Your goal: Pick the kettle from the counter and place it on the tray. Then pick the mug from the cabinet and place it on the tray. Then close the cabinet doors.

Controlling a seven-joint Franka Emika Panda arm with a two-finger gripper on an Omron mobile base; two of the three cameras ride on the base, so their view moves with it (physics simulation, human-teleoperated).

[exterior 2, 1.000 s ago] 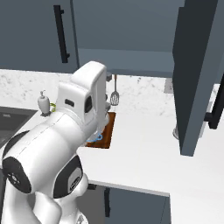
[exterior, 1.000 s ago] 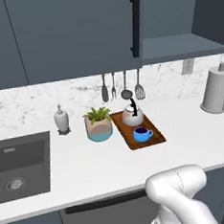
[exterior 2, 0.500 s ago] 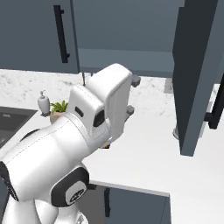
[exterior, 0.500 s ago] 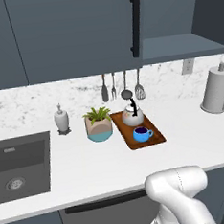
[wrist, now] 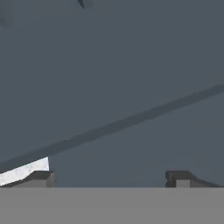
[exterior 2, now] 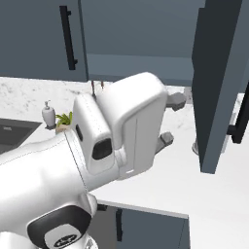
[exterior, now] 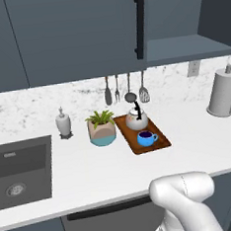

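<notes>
The white kettle [exterior: 136, 118] and the blue mug [exterior: 147, 137] both stand on the dark-brown tray [exterior: 159, 141] on the counter [exterior: 102, 168]. Above them the cabinet [exterior: 186, 47] shows its bare shelf. Its left door [exterior: 80, 31] is shut, and its right door [exterior 2: 219, 82] stands swung out toward me. My gripper [exterior 2: 171, 120] is open and empty, raised above the counter and pointing right at that open door, a short way from its face. In the hand view the gripper [wrist: 111, 179] faces a dark slate-blue panel [wrist: 131, 87], with its fingertips [wrist: 39, 178] spread wide.
A potted plant [exterior: 102, 128] and a white dispenser [exterior: 63, 123] stand left of the tray. The dark sink [exterior: 18, 165] is at far left. Utensils [exterior: 125, 89] hang on the wall behind. A paper-towel roll [exterior: 223, 93] stands at the right. The open door's bar handle [exterior 2: 240, 121] juts out.
The arm has swung to the right, away from the tray, carrying the open gripper toward the open right door. Kettle, mug and tray have not moved.
</notes>
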